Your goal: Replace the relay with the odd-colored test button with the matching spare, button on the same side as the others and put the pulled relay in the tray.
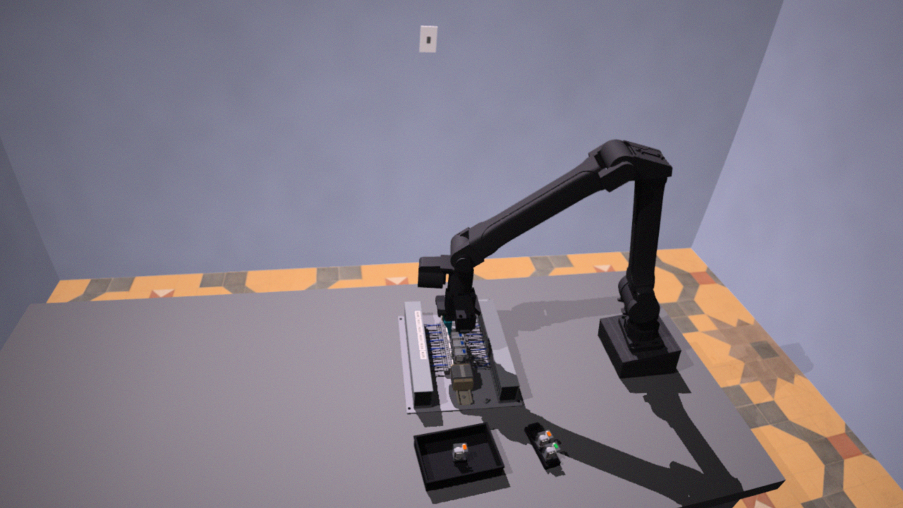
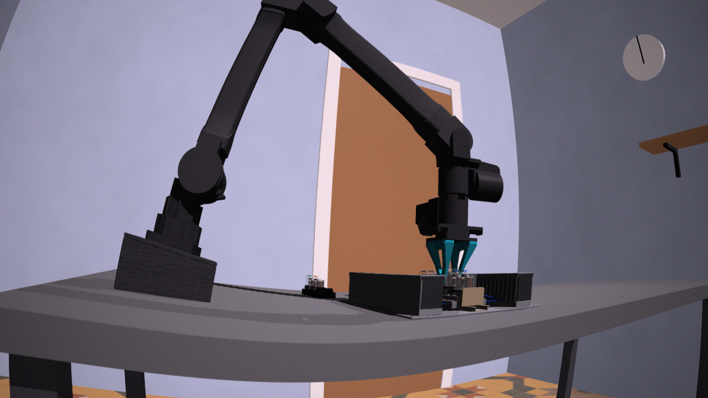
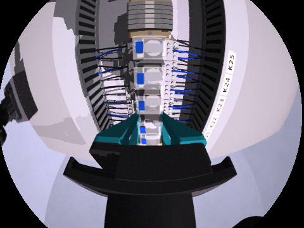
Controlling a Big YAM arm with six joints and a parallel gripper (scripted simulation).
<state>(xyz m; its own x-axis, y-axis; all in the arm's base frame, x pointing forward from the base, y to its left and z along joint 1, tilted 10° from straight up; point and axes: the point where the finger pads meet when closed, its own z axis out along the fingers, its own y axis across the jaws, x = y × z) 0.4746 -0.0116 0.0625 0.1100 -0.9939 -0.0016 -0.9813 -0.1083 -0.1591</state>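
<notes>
On the desk's right-hand side as the top view shows it, the base (image 1: 609, 356) (image 2: 163, 277) blocks passage at table height, while toward the near edge the tray (image 1: 420, 464) and the rack (image 1: 534, 439) (image 2: 321, 293) stand apart, with a strip between them and open height above both. Between the two ducts (image 1: 417, 360) (image 1: 499, 353) (image 2: 396, 292) (image 3: 64, 63) (image 3: 218, 63), wires (image 3: 187, 73) crowd both sides of the relay row (image 3: 150, 76), so the way in is from above; the wide stretch toward the desk's left edge is unobstructed.
</notes>
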